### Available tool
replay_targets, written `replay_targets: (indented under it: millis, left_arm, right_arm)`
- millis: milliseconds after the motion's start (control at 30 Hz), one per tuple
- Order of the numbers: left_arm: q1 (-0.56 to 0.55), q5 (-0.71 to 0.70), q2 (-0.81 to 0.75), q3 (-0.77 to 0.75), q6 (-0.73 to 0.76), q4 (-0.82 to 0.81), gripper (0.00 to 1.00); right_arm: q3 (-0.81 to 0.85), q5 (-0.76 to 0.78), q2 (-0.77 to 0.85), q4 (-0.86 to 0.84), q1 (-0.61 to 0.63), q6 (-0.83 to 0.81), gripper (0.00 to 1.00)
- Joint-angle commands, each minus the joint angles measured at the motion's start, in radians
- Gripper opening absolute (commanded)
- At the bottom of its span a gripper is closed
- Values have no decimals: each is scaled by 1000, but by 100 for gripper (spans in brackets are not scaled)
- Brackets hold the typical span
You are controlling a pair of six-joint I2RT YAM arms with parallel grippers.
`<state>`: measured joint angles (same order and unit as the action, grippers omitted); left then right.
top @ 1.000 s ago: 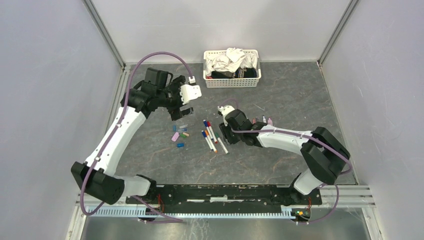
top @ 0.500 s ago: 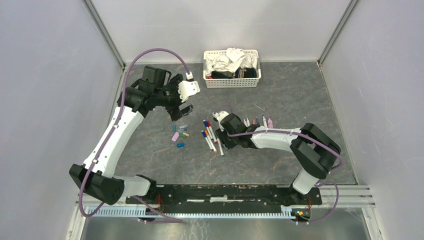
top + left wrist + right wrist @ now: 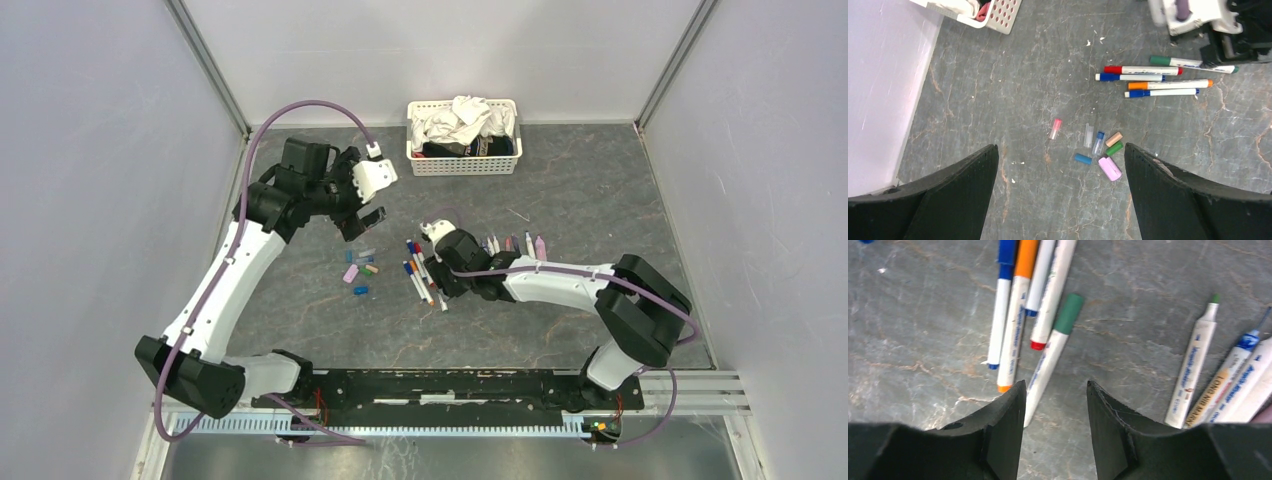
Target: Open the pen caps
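Grey marbled desk [image 3: 560, 190], pale walls [image 3: 100, 150]. Loose pen caps [image 3: 1098, 143] clustered centre-left; pens [image 3: 420, 272] just right of them. Raised left gripper [image 3: 1060, 147] — apart, empty; right gripper [image 3: 1055, 385] apart, low over a green-capped pen [image 3: 1050, 352].

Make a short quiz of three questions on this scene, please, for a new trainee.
1. True or false: the left gripper is shut on a pen cap.
2. Which colour is the cap of the pen nearest the gap of the right gripper? A. red B. green C. orange
3. Fill in: in the top view, the loose caps lie on the ____ arm's side of the capped pens.
Key: 1. False; its jaws stand wide open and hold nothing. 2. B. 3. Left.
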<state>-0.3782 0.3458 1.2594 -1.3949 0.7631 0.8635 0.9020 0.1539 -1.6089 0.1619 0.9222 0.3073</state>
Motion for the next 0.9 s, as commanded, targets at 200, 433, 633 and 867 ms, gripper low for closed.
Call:
replay_targets:
  millis: [200, 433, 633, 867]
  left_arm:
    - [7, -136, -55, -3, -74, -124, 100]
    - [12, -181, -43, -33, -92, -114, 100]
    - [12, -169, -49, -49, -62, -97, 100]
    - [14, -252, -87, -7, -63, -181, 100]
  right_arm:
    - [29, -16, -59, -25, 34, 21, 50]
    - [-4, 19, -91, -28, 33, 2, 37]
    - [-53, 91, -62, -38, 33, -25, 12]
    - [-15, 132, -78, 11, 33, -80, 0]
